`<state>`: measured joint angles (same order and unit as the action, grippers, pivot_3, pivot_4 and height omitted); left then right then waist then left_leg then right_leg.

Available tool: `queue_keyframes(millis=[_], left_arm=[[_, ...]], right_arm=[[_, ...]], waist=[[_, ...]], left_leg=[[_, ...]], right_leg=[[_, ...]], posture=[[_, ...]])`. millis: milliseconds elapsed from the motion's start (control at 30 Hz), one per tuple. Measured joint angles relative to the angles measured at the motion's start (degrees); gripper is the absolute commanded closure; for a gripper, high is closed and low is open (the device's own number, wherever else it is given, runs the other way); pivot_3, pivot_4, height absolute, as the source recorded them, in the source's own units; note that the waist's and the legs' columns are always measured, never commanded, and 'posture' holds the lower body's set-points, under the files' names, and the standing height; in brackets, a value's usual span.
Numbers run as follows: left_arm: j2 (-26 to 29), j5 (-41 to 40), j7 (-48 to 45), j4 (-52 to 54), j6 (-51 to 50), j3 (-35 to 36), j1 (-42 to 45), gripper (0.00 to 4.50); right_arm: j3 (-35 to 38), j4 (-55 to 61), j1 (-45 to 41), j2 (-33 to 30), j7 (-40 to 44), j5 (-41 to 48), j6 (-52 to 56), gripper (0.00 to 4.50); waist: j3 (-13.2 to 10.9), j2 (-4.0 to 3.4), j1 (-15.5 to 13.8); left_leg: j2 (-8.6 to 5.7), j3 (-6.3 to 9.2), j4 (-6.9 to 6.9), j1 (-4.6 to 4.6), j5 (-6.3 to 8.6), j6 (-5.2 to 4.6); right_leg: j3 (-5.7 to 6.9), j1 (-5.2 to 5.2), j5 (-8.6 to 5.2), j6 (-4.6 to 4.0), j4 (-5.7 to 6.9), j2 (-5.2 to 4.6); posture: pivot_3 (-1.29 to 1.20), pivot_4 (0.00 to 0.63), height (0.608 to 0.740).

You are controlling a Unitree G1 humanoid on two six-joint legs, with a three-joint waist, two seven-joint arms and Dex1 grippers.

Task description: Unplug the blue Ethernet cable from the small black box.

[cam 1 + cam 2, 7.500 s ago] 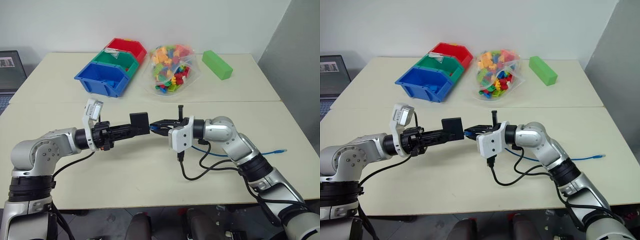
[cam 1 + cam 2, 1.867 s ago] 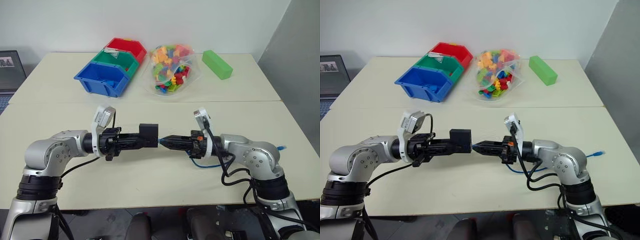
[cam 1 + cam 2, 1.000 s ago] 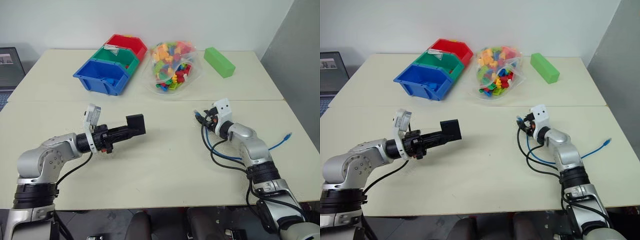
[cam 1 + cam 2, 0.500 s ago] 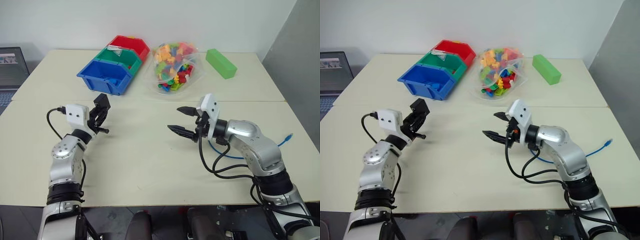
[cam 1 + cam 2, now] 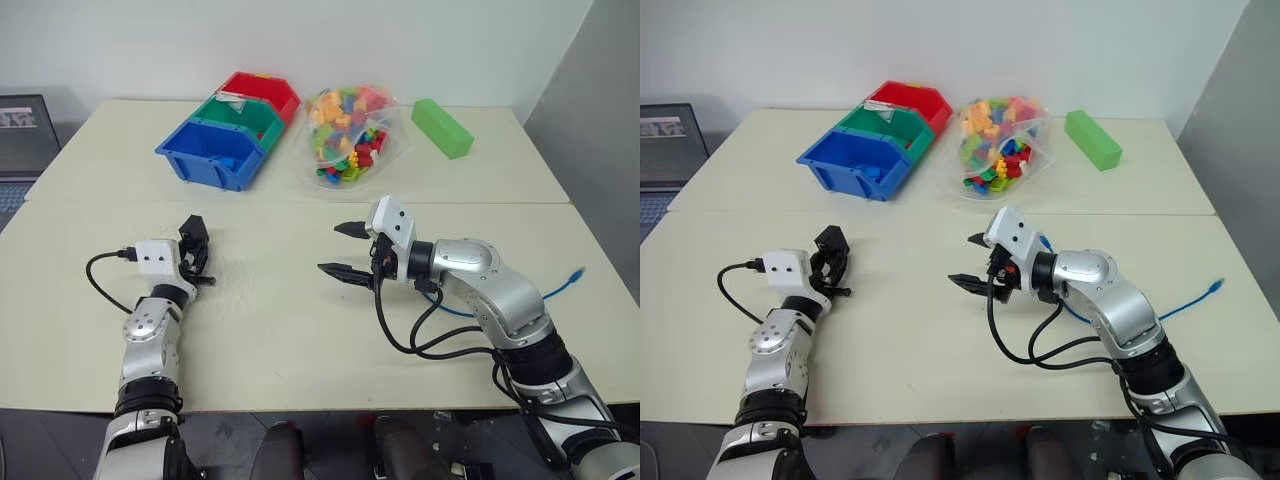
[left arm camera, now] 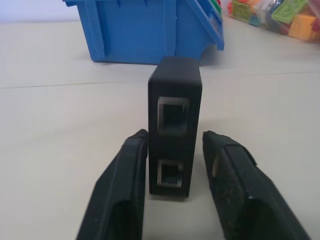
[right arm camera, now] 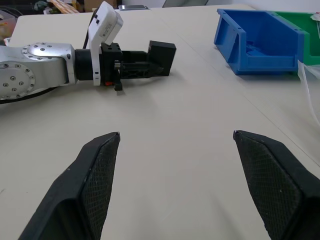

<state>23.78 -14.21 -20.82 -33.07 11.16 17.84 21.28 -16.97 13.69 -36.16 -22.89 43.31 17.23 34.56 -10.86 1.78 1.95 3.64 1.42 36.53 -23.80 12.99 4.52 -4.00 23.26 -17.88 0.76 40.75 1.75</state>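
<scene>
big cream table (image 5: 300, 330) with the coloured bins (image 5: 225, 125) and a bag of bricks (image 5: 345, 135) at the far side, out of the work area. right gripper (image 5: 345, 250) hangs above mid-table, fingers spread wide and empty, nothing between them in its wrist view. left gripper (image 6: 172, 195) lies low on the table at the left with the small black box (image 6: 174, 120) standing on the surface between its fingers; there's a gap on one side, so the grip looks slackened, likely setting the box down. both ports on the box are empty, so the unplug looks done. the blue ethernet cable (image 5: 560, 285) trails loose on the table behind the right arm, plug end near the right edge, well apart from the box
</scene>
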Motion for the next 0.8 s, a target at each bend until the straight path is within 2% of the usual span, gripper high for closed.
queue_keyframes(millis=[233, 367, 500, 600, 667, 800], left_arm=[[-0.41, -0.47, 0.06, 2.89, -1.43, 0.01, -1.88, 0.34], [0.44, -0.54, -0.49, 11.31, -6.50, -0.64, -7.16, 0.34], [4.01, -1.14, -2.47, 21.50, -15.50, -1.40, -13.58, 0.34], [10.37, -2.03, -6.15, 30.76, -21.65, -0.39, -21.10, 0.34], [15.34, -6.10, -10.83, 36.49, -27.22, 2.11, -24.58, 0.34], [21.21, -13.70, -18.10, 44.31, -34.63, 6.83, -27.05, 0.34]], right_arm=[[-0.02, -0.05, 0.00, 0.15, 0.21, -0.43, 0.03, 0.63], [0.06, 0.45, 0.95, -0.97, 0.38, -0.37, 0.92, 0.63], [1.41, 1.83, 3.99, -3.04, 0.71, 0.42, 2.35, 0.63], [5.68, 2.89, 7.08, -7.39, 2.18, 2.52, 4.06, 0.63], [9.00, 3.43, 8.33, -10.07, 4.26, 5.14, 5.33, 0.63], [12.51, 3.67, 8.62, -12.87, 7.72, 9.21, 6.43, 0.63]], waist=[[0.00, 0.00, 0.01], [0.00, 0.00, 0.14], [0.00, 0.01, 0.25], [-0.03, 0.02, 0.34], [-0.04, 0.04, 0.40], [-0.05, 0.01, 0.40]], left_leg=[[0.00, 0.02, 0.24, 0.00, 0.00, 0.00], [0.02, 0.02, 0.24, -0.01, 0.00, 0.00], [0.04, 0.04, 0.24, -0.01, 0.00, 0.00], [0.04, 0.05, 0.23, -0.02, 0.01, 0.01], [0.06, 0.11, 0.21, 0.00, 0.01, 0.00], [0.05, 0.06, 0.22, 0.03, 0.01, -0.01]], right_leg=[[0.01, -0.03, 0.00, 0.00, 0.15, 0.02], [-0.03, -0.03, 0.00, 0.00, 0.15, 0.02], [-0.02, -0.03, -0.01, 0.00, 0.16, 0.04], [-0.02, -0.02, -0.02, 0.00, 0.15, 0.01], [0.00, -0.02, -0.03, 0.02, 0.14, 0.04], [0.01, -0.03, -0.20, 0.30, 0.14, 0.05]], posture=[[0.00, 0.150, 0.740], [0.00, 0.150, 0.740], [0.00, 0.150, 0.740], [0.00, 0.150, 0.740], [0.00, 0.150, 0.740], [0.00, 0.150, 0.740]])
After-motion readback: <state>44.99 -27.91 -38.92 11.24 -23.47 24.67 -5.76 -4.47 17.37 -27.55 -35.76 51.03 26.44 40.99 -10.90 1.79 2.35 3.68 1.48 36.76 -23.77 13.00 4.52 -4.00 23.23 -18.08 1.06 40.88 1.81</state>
